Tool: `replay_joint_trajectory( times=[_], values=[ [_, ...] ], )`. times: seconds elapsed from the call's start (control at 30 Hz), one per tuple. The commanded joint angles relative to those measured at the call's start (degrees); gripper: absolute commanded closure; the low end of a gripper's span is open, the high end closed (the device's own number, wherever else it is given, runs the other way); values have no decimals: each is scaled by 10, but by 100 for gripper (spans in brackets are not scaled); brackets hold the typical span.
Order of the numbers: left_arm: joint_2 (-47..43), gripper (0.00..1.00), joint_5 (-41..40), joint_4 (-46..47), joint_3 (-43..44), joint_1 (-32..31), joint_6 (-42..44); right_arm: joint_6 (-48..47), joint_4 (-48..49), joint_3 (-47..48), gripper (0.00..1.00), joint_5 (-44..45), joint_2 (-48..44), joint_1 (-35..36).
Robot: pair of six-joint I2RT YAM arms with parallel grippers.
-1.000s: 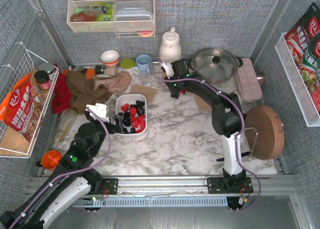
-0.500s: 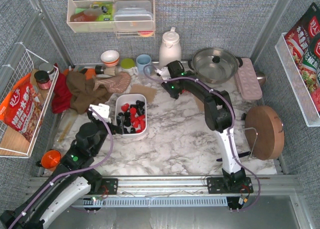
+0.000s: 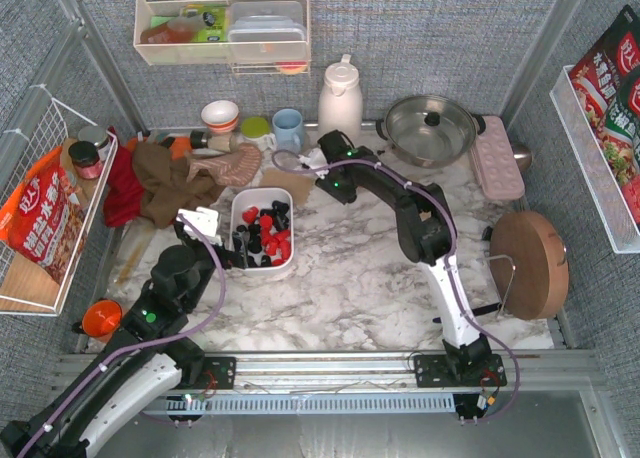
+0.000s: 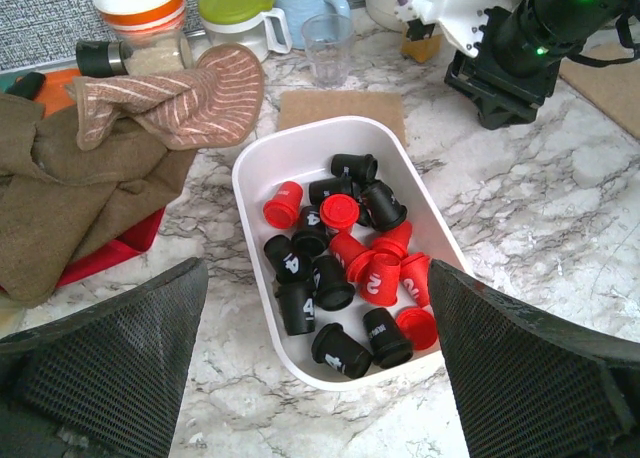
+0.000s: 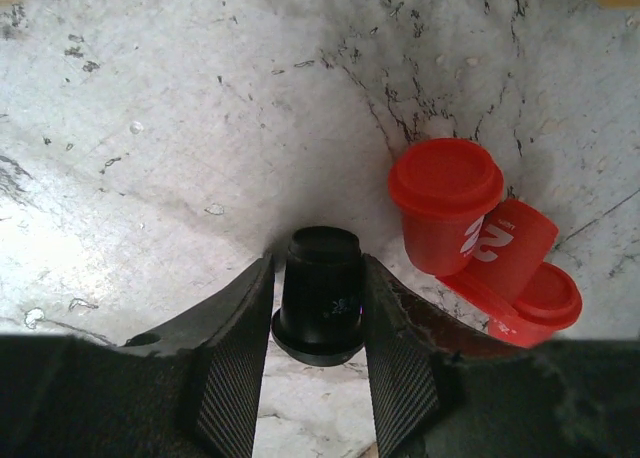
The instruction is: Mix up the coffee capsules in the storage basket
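My right pincer point(image 5: 317, 278) has its fingers around one black capsule point(image 5: 322, 303) close to the marble bench point(image 5: 150, 128), with three red capsules point(image 5: 445, 203) just beside it, and only my right wrist view is showing this, because from above my arm is hiding them. My left pincer point(image 4: 320, 378) is hanging spread wide by the near side of the white storage basket point(image 4: 300, 143), and its own view is showing the red and black coffee capsules point(image 4: 340, 263) lying jumbled inside, which are looking tiny from above.
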Motion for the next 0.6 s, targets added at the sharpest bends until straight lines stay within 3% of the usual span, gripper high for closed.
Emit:
replay_joint_trajectory(
  times=[0.0,0.23,0.57],
  values=[
    [-1,1,5,9,3,1,-5,-14,-31,2,56,22,1,13],
    [-17,1,27,30,-2,1,-11,45,-2,-47,72,-13,-87,21],
    [-2,1,119,110,-27,1,-29,237,132,-252,74,-77,-343,20]
  ],
)
